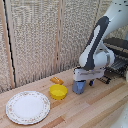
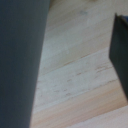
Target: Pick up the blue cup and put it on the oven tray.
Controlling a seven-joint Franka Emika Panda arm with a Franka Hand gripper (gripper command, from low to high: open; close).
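Observation:
The blue cup [image 1: 78, 88] stands on the wooden table, to the exterior view's right of the yellow bowl. My gripper [image 1: 84, 85] is lowered right over it, and one dark finger [image 1: 91, 82] shows beside the cup and apart from it. The blurred wrist view has a large grey-blue mass [image 2: 20, 60] on one side, likely the cup's wall, and a dark finger [image 2: 121, 55] on the other, with bare wood between them. The gripper looks open. The oven tray [image 1: 116, 66] of dark bars juts out at the exterior view's right, higher than the cup.
A shallow yellow bowl [image 1: 58, 91] sits beside the cup, with an orange item [image 1: 56, 80] behind it. A round white patterned plate [image 1: 27, 106] lies at the exterior view's left. The black toaster oven [image 1: 119, 46] stands behind the tray. A woven screen backs the table.

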